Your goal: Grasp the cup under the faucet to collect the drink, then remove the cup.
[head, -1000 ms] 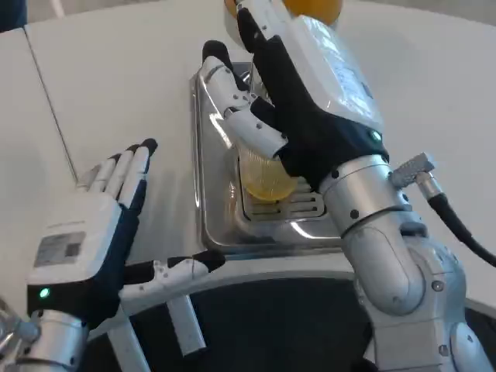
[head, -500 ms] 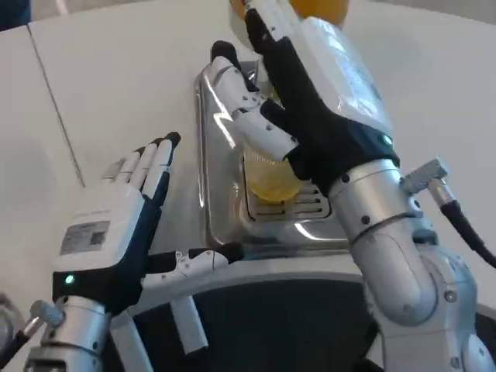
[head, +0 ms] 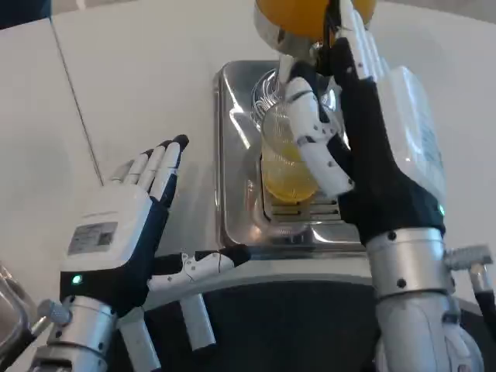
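A clear plastic cup [head: 285,159], part full of yellow drink, stands on the grille of the steel drip tray [head: 232,155], below the faucet [head: 288,58] of an orange-tanked dispenser [head: 306,15]. My right hand [head: 364,147] hovers open above the cup. The thumb [head: 314,139] hides part of the cup, and the other fingers [head: 353,43] reach up behind it, past the faucet. The cup's left side is bare. My left hand [head: 128,225] hovers open and flat to the left of the tray, holding nothing.
The white table [head: 139,77] spreads to the left and behind the tray. A dark curved edge [head: 271,310] runs along the front below the tray. A bit of metal shows at the bottom-left corner [head: 12,310].
The whole picture has shifted right, so the camera moved. My right hand has moved right and turned above the cup.
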### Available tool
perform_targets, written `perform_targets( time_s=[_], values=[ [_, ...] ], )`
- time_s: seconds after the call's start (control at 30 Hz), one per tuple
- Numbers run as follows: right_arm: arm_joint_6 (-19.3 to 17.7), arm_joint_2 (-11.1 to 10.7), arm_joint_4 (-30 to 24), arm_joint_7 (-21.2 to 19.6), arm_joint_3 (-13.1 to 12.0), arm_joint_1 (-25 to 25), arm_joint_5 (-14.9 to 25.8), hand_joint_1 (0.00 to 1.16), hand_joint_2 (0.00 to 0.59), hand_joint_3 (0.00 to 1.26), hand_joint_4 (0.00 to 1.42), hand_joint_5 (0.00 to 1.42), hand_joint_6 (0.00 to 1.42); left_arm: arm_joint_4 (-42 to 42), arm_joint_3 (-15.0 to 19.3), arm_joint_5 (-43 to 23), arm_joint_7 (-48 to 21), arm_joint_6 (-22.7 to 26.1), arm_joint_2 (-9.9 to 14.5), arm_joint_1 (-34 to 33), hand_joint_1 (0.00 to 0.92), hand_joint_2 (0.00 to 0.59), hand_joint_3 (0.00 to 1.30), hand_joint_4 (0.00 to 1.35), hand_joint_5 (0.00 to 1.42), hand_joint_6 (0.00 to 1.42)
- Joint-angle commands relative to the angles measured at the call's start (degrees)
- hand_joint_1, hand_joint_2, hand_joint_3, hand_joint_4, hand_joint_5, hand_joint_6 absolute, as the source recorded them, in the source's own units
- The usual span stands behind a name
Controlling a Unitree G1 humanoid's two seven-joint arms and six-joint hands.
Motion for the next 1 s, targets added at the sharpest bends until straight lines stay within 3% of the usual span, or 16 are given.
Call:
perform_targets(
  time_s=[0.03,0.37,0.47,0.57,0.7,0.9,1.0],
  values=[
    [-2.30,2.07,-0.35,-4.07,-0.31,2.70,1.35,0.00,0.586,0.00,0.00,0.00,0.00,0.26,-0.64,-0.30,0.56,-0.47,0.40,0.70,0.105,0.041,0.00,0.00,0.04,0.08],
    [-5.48,2.17,-1.27,-8.80,-1.50,4.26,5.00,0.00,0.586,0.00,0.00,0.00,0.00,-0.21,-1.11,-0.16,0.73,-0.68,0.55,1.05,0.086,0.041,0.00,0.00,0.04,0.06],
    [-6.32,1.09,-2.24,-8.42,-0.83,6.48,5.84,0.00,0.586,0.00,0.00,0.00,0.00,-0.12,-1.23,-0.19,1.14,-1.14,0.43,0.88,0.086,0.041,0.00,0.00,0.04,0.06],
    [-7.55,-1.39,-4.10,-6.56,-0.25,8.85,5.51,0.00,0.586,0.00,0.00,0.00,0.00,0.42,-1.50,-0.37,1.10,-1.42,0.07,-0.20,0.082,0.041,0.00,0.00,0.04,0.06],
    [-9.70,-4.82,-8.14,-4.21,-0.78,15.52,5.43,0.00,0.586,0.00,0.00,0.00,0.00,1.49,-2.08,-0.51,1.50,-1.99,-0.28,-1.80,0.074,0.043,0.00,0.00,0.06,0.07],
    [-14.85,-10.92,-12.92,-1.04,-4.20,23.70,4.76,0.05,0.586,0.00,0.00,0.00,0.00,3.40,-3.11,-1.21,2.79,-3.29,-0.75,-4.71,0.071,0.043,0.00,0.00,0.07,0.08],
    [-18.20,-15.17,-15.35,0.66,-7.33,29.28,4.29,0.08,0.586,0.00,0.00,0.00,0.00,4.38,-4.25,-0.83,2.96,-3.37,-0.99,-6.03,0.068,0.043,0.00,0.00,0.08,0.09]
  ],
)
